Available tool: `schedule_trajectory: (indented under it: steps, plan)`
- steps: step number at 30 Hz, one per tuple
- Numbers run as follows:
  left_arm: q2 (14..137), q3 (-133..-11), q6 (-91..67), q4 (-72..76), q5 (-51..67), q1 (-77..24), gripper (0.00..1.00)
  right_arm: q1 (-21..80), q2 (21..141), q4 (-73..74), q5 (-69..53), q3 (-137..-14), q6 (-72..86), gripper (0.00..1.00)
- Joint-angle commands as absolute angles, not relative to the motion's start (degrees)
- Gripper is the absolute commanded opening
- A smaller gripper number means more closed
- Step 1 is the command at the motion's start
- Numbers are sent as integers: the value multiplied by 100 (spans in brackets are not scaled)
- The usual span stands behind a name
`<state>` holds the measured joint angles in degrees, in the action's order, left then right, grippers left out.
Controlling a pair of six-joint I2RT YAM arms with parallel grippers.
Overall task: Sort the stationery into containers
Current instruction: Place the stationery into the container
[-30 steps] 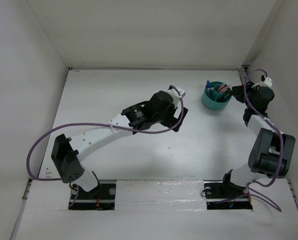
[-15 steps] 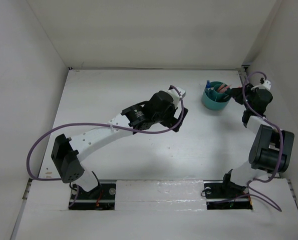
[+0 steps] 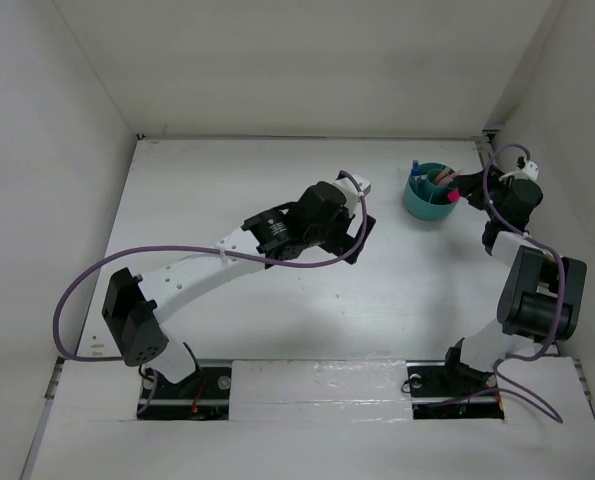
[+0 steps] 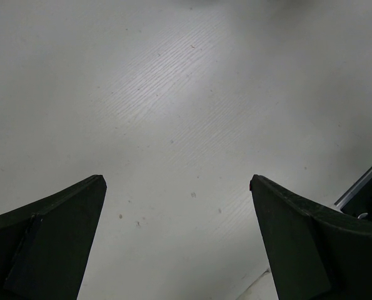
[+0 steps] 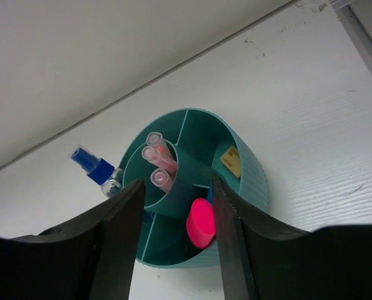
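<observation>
The teal cup stands at the back right of the table, also in the top view. Its middle ring holds three pink pens. A pink-capped highlighter stands in a near outer compartment, its cap showing in the top view. A tan block lies in a right compartment. A clear blue-capped tube sticks out on the left side. My right gripper is open just right of the cup, with nothing held. My left gripper is open and empty above bare table.
White walls close in the table at the back and on both sides. The cup stands close to the back right corner. The left arm stretches across the table's middle. A rail shows at the right of the left wrist view.
My right gripper has opened wider beside the cup. The pink highlighter cap now shows at the cup's right edge. The left arm has not moved.
</observation>
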<state>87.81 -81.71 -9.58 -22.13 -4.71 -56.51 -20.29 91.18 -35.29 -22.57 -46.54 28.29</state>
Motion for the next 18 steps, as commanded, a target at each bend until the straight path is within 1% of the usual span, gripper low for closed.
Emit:
schedule_trajectory:
  steps: [1,4,7,10,11,12,13,14,15,16,18]
  plan:
    - [8648,-8279,-870,-2145,-571,-5660,100,-2074,9105,-3990,-2382,-4641,2786,54]
    - [8648,-8279,-870,-2145,-571,-5660,100,-2074,9036,-3990,-2382,-4641,2786,57]
    - [8648,-8410,-923,-2197,-685,-5660,100,-2074,8834,-3990,-2443,-4641,2847,57]
    - [8754,-8744,-1037,-2346,-896,-5660,100,-2074,8404,-3789,-2391,-4641,2900,63]
    - [8858,-8876,-1037,-2416,-1001,-5660,100,-2074,8281,-3675,-2391,-4771,2900,70]
    - [8929,-9216,-1176,-2495,-1289,-5660,100,-2074,8053,-3239,-2312,-4877,2900,75]
    - [9121,-9420,-1178,-2574,-1388,-5660,100,-2074,7964,-2947,-2312,-5017,2900,90]
    - [9236,-9648,-1282,-2749,-1476,-5564,100,-1961,7876,-2657,-2312,-5358,2848,100]
    - [9368,-9911,-1396,-2847,-1546,-5468,100,-1890,7753,-1854,-2259,-5596,2682,100]
    - [9613,-10419,-1702,-2926,-1486,-5136,100,-1785,7682,-1419,-1980,-5834,2602,100]
    - [9834,-10861,-2046,-3049,-1284,-4713,100,-1338,7542,-689,-1610,-6517,2453,100]
